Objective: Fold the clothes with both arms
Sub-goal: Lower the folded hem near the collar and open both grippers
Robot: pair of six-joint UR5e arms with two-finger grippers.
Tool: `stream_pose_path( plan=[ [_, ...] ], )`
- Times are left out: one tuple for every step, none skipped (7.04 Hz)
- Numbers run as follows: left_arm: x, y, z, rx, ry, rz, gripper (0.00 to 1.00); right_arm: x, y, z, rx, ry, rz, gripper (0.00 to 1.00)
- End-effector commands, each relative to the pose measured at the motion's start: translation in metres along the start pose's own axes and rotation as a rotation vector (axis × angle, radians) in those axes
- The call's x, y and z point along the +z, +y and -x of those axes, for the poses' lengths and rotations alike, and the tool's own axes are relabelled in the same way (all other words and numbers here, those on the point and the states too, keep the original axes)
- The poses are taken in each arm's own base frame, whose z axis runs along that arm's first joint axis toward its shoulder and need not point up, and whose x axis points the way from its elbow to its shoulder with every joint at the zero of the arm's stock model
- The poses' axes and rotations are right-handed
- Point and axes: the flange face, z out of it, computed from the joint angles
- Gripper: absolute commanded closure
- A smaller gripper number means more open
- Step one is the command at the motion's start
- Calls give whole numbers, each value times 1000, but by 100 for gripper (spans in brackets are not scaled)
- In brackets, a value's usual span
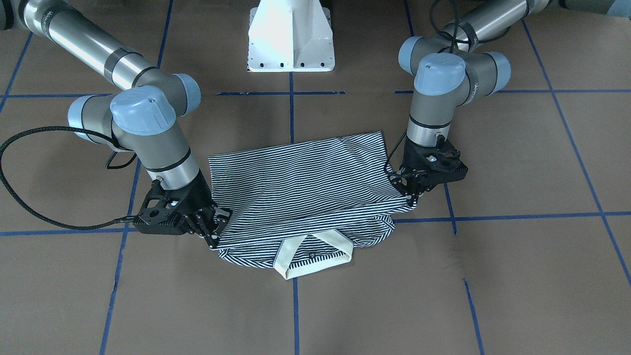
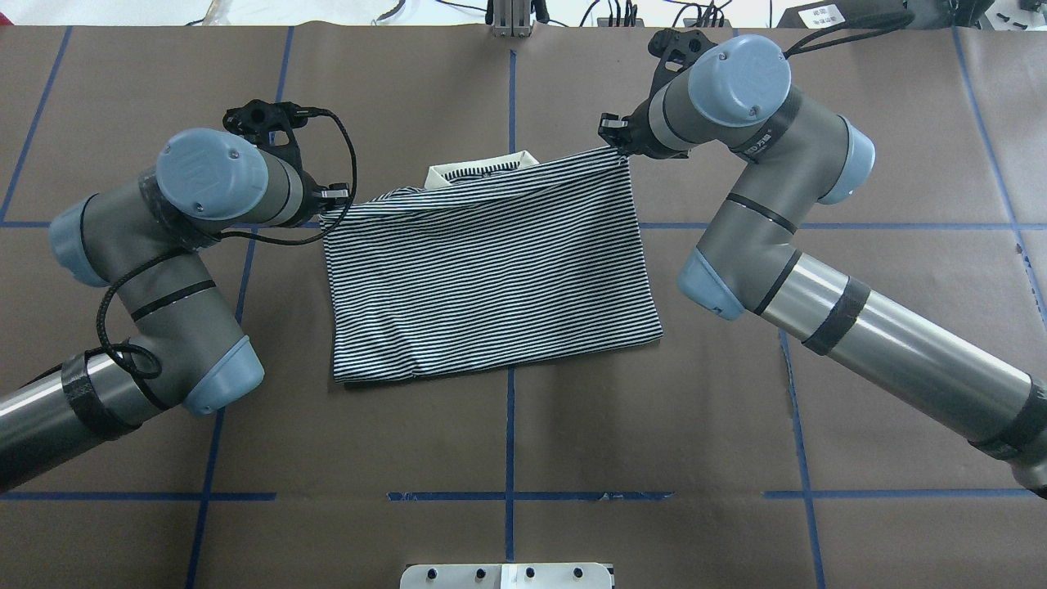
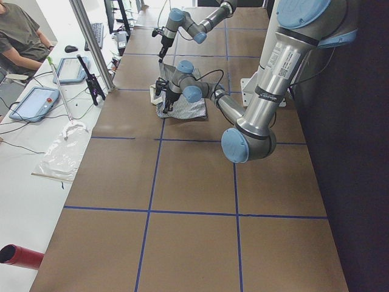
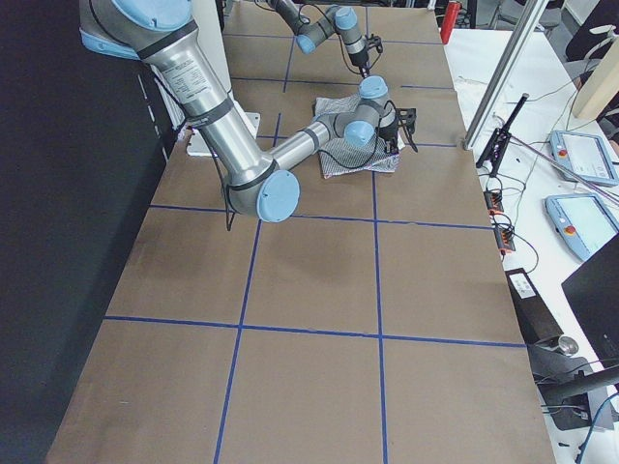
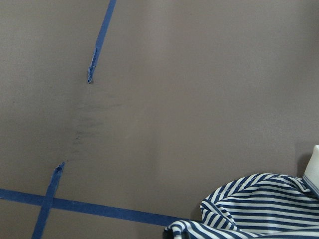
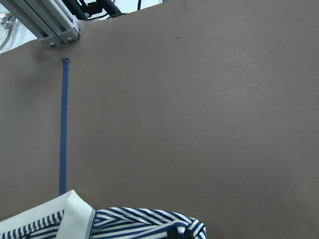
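Observation:
The striped polo shirt (image 1: 300, 182) lies mid-table, folded over itself, its upper layer drawn toward the cream collar (image 1: 315, 251) on the far side from the robot. My left gripper (image 1: 413, 197) is shut on one lifted corner of that upper layer. At the opposite corner my right gripper (image 1: 214, 231) is shut on the fabric too. In the overhead view the shirt (image 2: 491, 262) stretches between the left gripper (image 2: 334, 199) and the right gripper (image 2: 612, 139), with the collar (image 2: 478, 169) peeking past the held edge. Both wrist views show mostly tabletop, with striped fabric at the bottom edge, no fingers.
The white pedestal base (image 1: 291, 37) stands at the robot's side of the table. Blue tape lines (image 2: 509, 393) grid the brown surface. A metal post (image 6: 50, 25) rises at the far edge. A person (image 3: 24, 36) sits by tablets beyond the table.

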Motion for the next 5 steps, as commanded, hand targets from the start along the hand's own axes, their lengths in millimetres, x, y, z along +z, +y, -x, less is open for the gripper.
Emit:
stream_pose_path(
  plan=[
    [-6,-2,-11,-7,19,-3,100,5,-2,1,1,8,2,100],
    [-5,-2,-11,-7,18,-3,93,5,-2,2,1,6,3,100],
    [-5,-2,-10,-4,17,-4,55,4,0,2,1,1,14,100],
    [-5,-2,-11,-5,20,-5,19,4,0,3,0,-2,21,60],
    [-8,-2,-13,-5,25,-7,0,4,1,3,-1,-3,23,1]
  ],
)
